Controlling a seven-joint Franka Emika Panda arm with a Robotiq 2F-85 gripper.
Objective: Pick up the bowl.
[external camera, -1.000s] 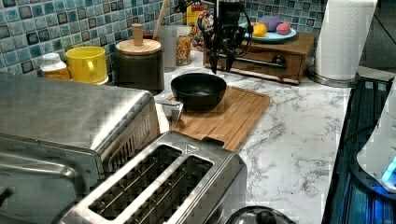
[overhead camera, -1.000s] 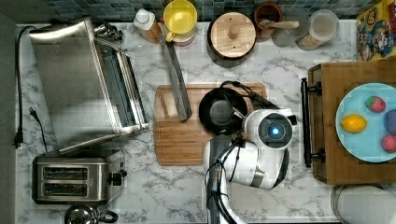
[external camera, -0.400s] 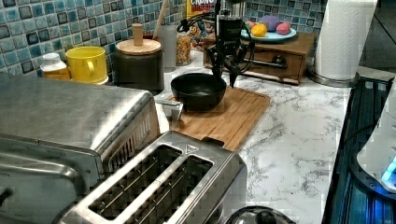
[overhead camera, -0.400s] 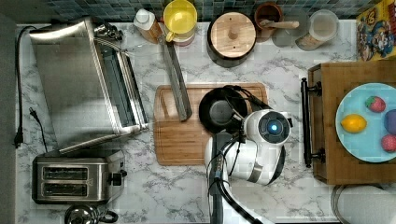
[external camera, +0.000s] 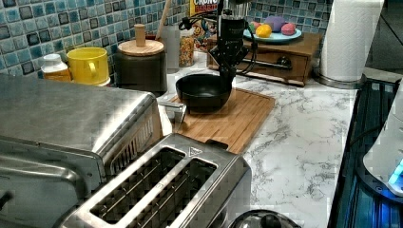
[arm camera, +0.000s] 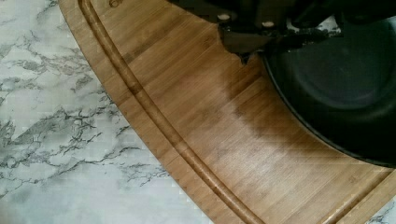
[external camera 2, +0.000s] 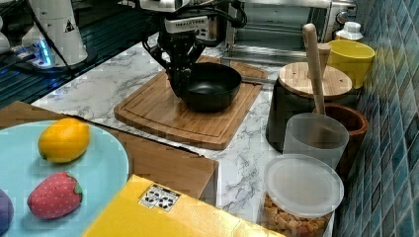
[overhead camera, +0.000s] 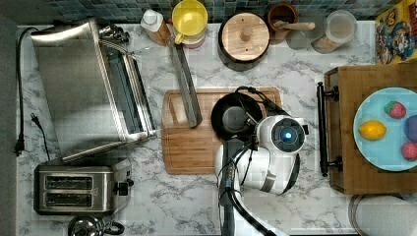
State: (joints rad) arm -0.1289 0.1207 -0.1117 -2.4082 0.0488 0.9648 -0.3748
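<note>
Bowl (external camera: 204, 91) sits upright on the wooden cutting board (external camera 2: 163, 116), on the marble table (overhead camera: 295, 69). Hand (external camera 2: 181, 75) is at the bowl's rim on the right view's left side, fingers straddling the wall, one inside and one outside. They are clamped on the rim. Judgement: the lift comes next.

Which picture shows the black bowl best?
The right view: most of the bowl sits unhidden on the wooden board. The left view shows it farther off, the top view has the arm covering part, and the wrist view catches one edge.
</note>
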